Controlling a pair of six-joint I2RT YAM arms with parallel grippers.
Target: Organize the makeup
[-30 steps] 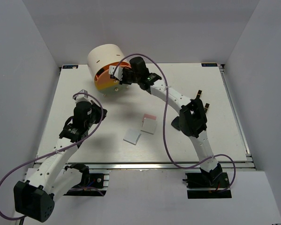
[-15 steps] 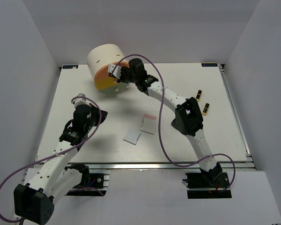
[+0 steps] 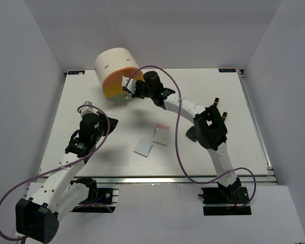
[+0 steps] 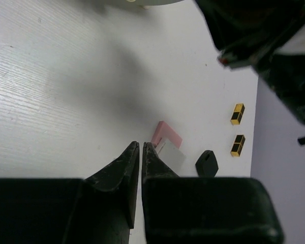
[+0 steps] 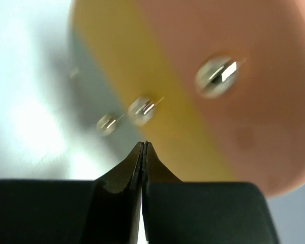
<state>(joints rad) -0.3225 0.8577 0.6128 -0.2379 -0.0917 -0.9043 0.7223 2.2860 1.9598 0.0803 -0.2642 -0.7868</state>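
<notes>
Right wrist view: right pincer (image 5: pixel 143 146) closed, empty, before orange-yellow drawer front (image 5: pixel 168 76); left pincer (image 4: pixel 141 146) likewise closed, empty.

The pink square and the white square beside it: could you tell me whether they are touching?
Touching. The left wrist view shows the white square overlapping the pink square, with no gap between them.

The table (image 4: pixel 35 117) is matt and finely grained, the drawer knobs (image 5: pixel 216 75) shiny metal, the left fingers (image 4: pixel 123 168) matt black plastic.
</notes>
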